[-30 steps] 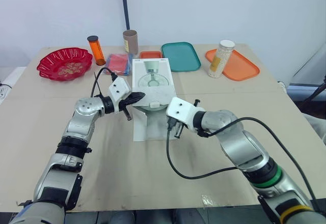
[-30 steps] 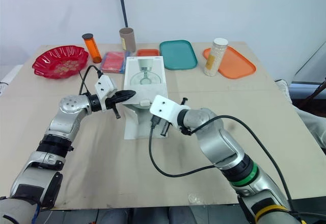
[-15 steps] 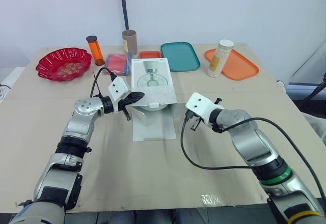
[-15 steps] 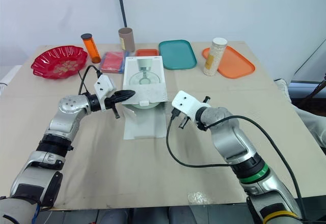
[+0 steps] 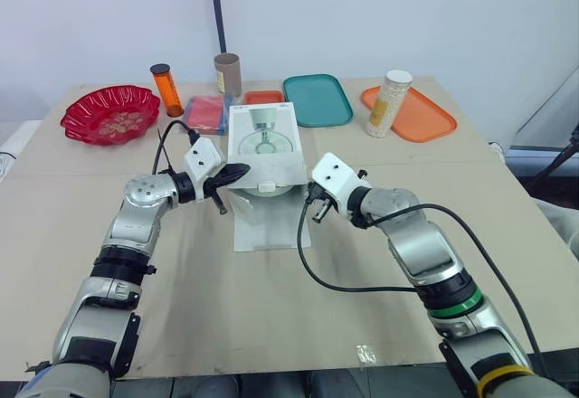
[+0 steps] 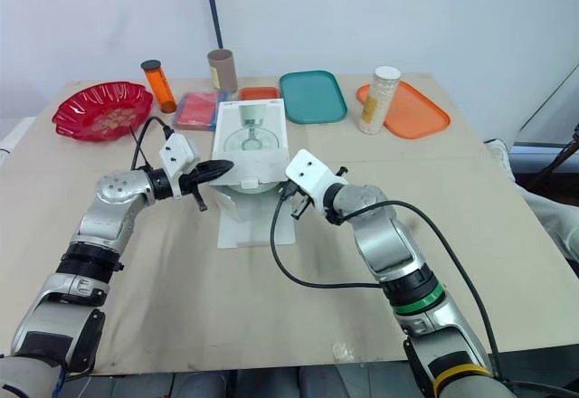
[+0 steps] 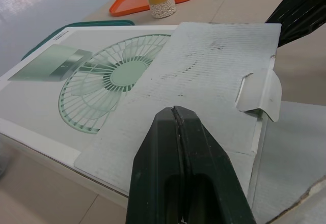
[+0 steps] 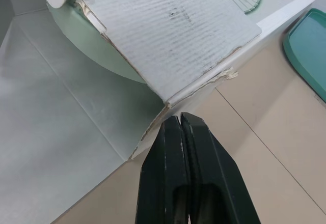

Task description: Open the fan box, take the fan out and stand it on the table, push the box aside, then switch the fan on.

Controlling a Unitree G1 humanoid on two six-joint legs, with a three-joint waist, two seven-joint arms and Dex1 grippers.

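fan box [image 5: 265,145] open, between left tool [image 5: 233,174] and right tool [image 5: 315,210]

wall [image 5: 407,18]: plain white | table [image 5: 271,307]: beige, seamed | pole [image 5: 218,9]: dark, behind table

The right tool [image 5: 315,212], swung clear of the fan box [image 5: 264,140] half a second ago, has come back in, just beside the box's right edge

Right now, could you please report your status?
Left hand and right hand shut, empty, flanking fan box. Box open, fan inside, top flap overhanging it.
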